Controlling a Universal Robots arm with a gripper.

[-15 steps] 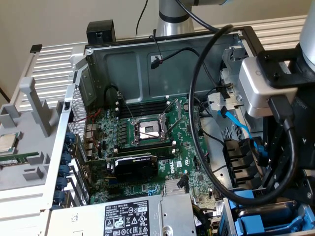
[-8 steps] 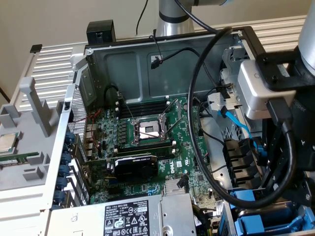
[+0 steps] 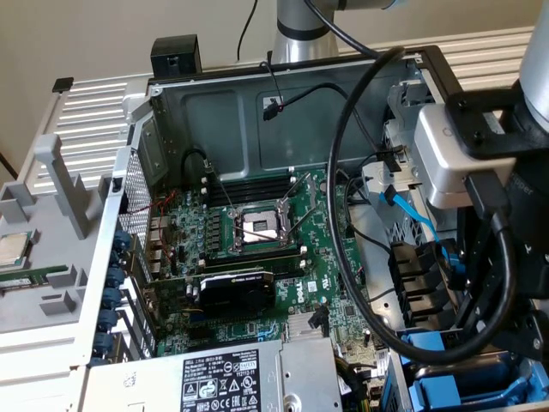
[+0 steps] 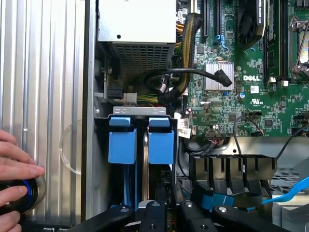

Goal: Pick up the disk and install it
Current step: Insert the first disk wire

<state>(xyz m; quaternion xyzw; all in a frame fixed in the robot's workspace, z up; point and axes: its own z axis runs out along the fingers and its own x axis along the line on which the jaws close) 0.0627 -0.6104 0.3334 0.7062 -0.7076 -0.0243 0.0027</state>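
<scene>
The disk's blue plastic frame (image 4: 140,140) stands edge-on in the drive bay at the case's corner, and a thin silver edge (image 4: 145,164) shows between two blue tabs. Its label is hidden. My gripper (image 4: 166,200) hangs directly over that bay, its black linkages converging just beside the blue tabs. In the exterior view the blue frame pieces (image 3: 446,378) sit at the lower right, under my wrist and its silver camera mount (image 3: 467,150).
The open case holds a green motherboard (image 3: 257,249), a grey power-supply box (image 3: 219,378) and a looping black cable (image 3: 339,215). A blue cable (image 4: 270,195) crosses near black bay clips (image 4: 231,166). A person's hand (image 4: 14,164) rests on a blue-ringed knob (image 4: 21,193). A processor chip (image 3: 13,249) lies outside.
</scene>
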